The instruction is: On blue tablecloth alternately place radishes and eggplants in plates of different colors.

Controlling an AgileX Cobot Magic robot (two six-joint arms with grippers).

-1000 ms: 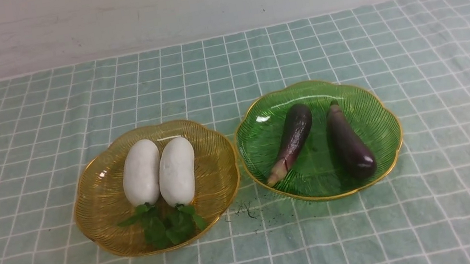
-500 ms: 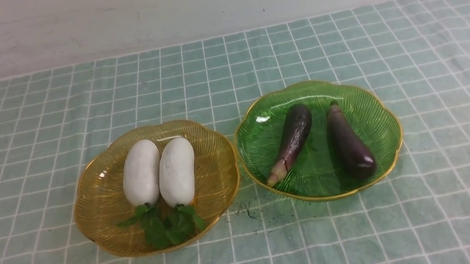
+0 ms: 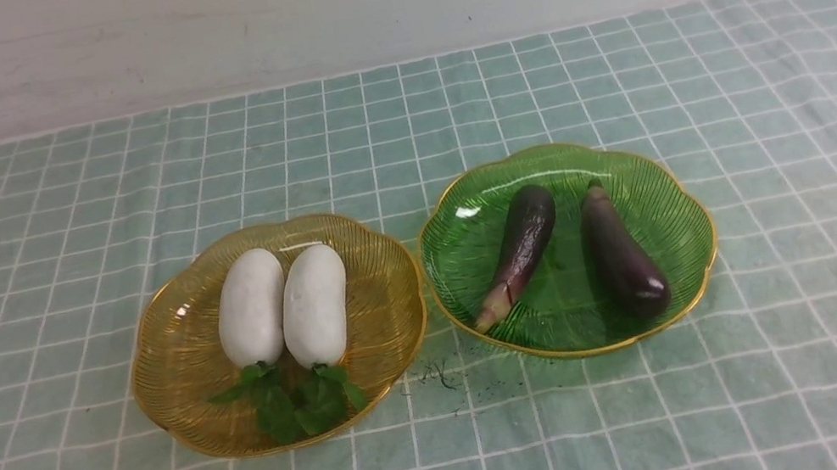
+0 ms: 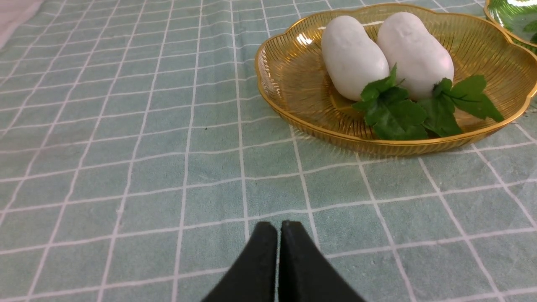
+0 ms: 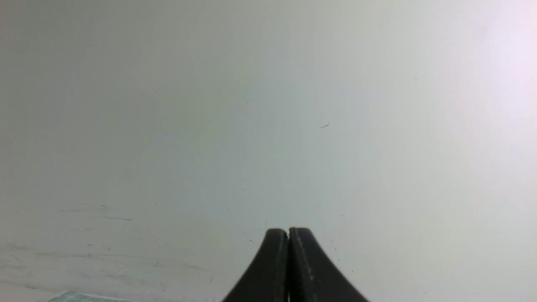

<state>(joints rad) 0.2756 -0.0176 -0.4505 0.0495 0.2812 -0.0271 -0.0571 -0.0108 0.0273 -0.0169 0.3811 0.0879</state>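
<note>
While both grippers' fingers [image 4: 279, 235] [image 5: 288, 239] sit closed and empty, two white leafy radishes [image 3: 284, 310] fill the amber plate [image 3: 176, 372] at left, two glossy purple eggplants [image 3: 620, 255] the green plate [image 3: 466, 261] at right, on the blue tablecloth [image 3: 42, 250].

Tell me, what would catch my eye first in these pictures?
Two see-through ribbed dishes with gold rims stand side by side on the pale blue checked tablecloth. The amber dish, on the left, holds two smooth white radishes lying side by side with green leaves; the green dish, on the right, holds two glossy dark-purple eggplants.
</note>
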